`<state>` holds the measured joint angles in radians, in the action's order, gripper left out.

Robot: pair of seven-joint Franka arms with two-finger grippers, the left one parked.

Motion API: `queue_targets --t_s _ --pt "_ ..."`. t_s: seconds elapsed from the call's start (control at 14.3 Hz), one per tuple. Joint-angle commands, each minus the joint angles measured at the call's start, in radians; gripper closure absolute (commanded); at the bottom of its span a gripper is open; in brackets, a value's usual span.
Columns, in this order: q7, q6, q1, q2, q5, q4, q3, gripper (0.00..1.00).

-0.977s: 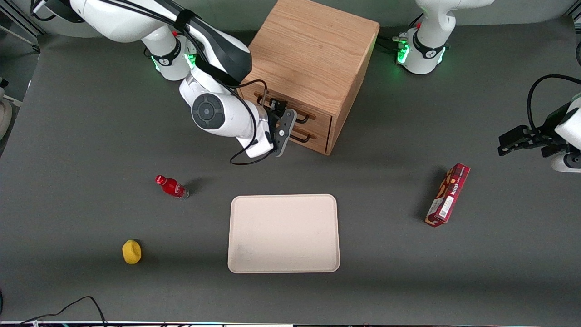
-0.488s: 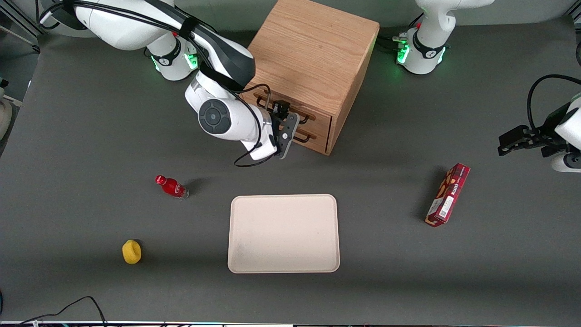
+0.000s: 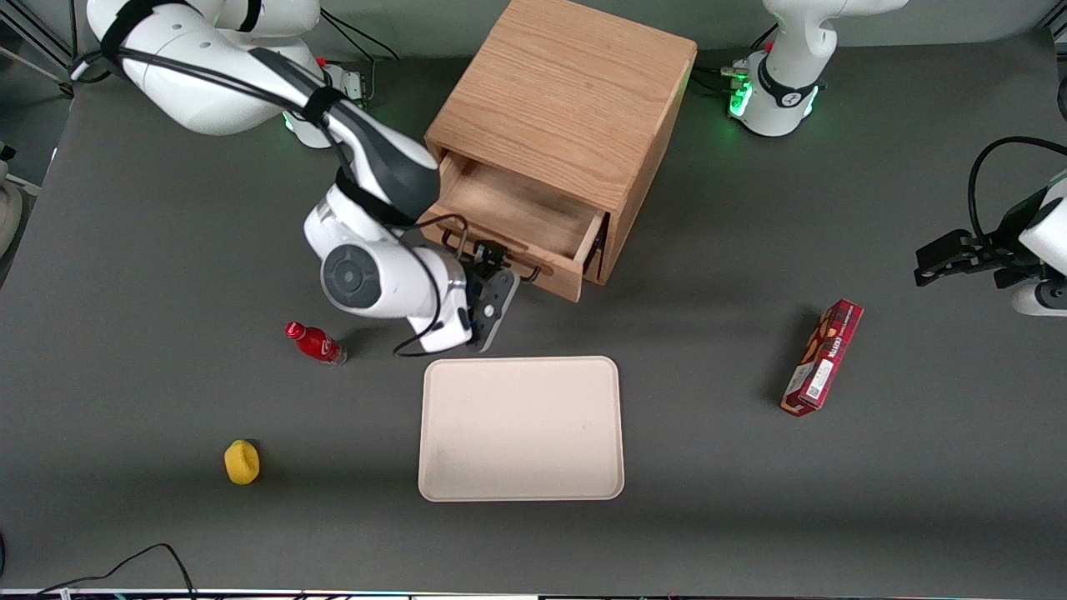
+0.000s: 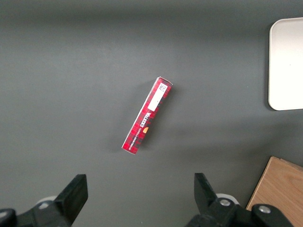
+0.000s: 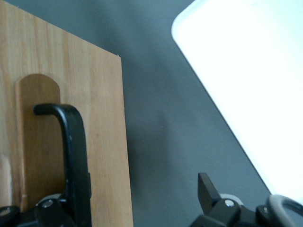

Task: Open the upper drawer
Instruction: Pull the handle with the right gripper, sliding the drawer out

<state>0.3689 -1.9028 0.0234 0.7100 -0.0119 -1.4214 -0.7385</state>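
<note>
A: Quick pass, working arm's end first?
B: Small yellow rounded lump (image 3: 242, 462), matte. Red glossy bottle (image 3: 316, 342) standing upright on the flat grey table (image 3: 167, 250). Then the gripper (image 3: 492, 260), black, at the handle (image 3: 498, 250) of the upper drawer (image 3: 517, 218).
A: Fingers?
B: They're spread. In the wrist view one finger (image 5: 208, 189) stands clear of the drawer front and the rest is cut off.
A: Drawer itself?
B: Light oak, visible grain, pulled well out of the boxy wooden cabinet (image 3: 567, 100). Bare wood floor inside. Its front panel sits nearest the front camera, touching the gripper's side. Handle is a black metal bar, round-section, bent at the end over an arched recess (image 5: 40, 142).
A: Rest?
B: Cream rectangular tray (image 3: 521, 428), rounded corners, nearer the camera than the drawer. Red cardboard box (image 3: 822, 357), long and slim, toward the parked arm's end.
</note>
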Motion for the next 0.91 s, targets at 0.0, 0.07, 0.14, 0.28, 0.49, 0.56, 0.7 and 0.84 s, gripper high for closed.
queue_targets --t_s 0.0,0.07,0.14,0.28,0.49,0.56,0.7,0.84 --pt "0.004 0.068 -0.023 0.051 -0.026 0.110 0.028 0.00" --pt "0.014 0.079 -0.025 0.065 -0.028 0.133 0.030 0.00" --pt "0.015 0.091 -0.025 0.075 -0.029 0.156 0.031 0.00" --pt "0.016 0.109 -0.028 0.097 -0.028 0.202 0.051 0.00" --pt "0.025 0.114 -0.031 0.112 -0.028 0.249 0.074 0.00" --pt "0.072 0.114 -0.033 0.114 -0.029 0.262 0.083 0.00" --pt "0.140 0.128 -0.033 0.114 -0.026 0.294 0.117 0.00" --pt "0.177 0.146 -0.033 0.124 -0.028 0.341 0.139 0.00"
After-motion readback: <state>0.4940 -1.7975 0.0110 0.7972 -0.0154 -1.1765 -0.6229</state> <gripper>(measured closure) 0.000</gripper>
